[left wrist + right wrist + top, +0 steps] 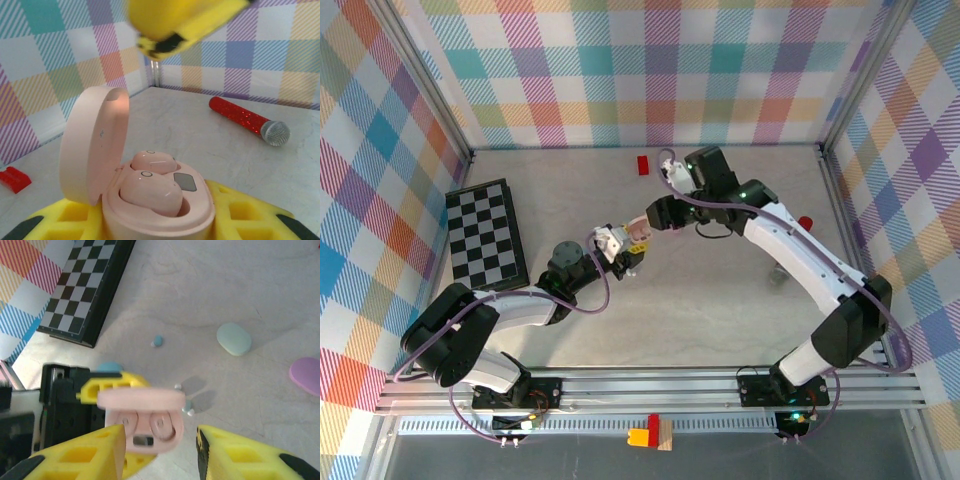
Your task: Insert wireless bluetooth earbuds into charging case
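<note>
Grey table (720,300), plaid walls: pink case (142,415) open, lid upright, mouth facing up.
The left gripper (623,250) clamps the case, whose long side lies crosswise in the right wrist view. Two earbuds (152,192) sit inside, and the right gripper (160,450) is parted and empty above.

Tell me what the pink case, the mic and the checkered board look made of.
Pink case: smooth moulded plastic, satin sheen, soft highlight on the open lid. Mic: handle coated in red glitter, sparkling specks; head looks like silver mesh, metal or plastic unclear. Checkered board: rigid black-and-white panel, dark edge, matte; wood or plastic, can't tell.
</note>
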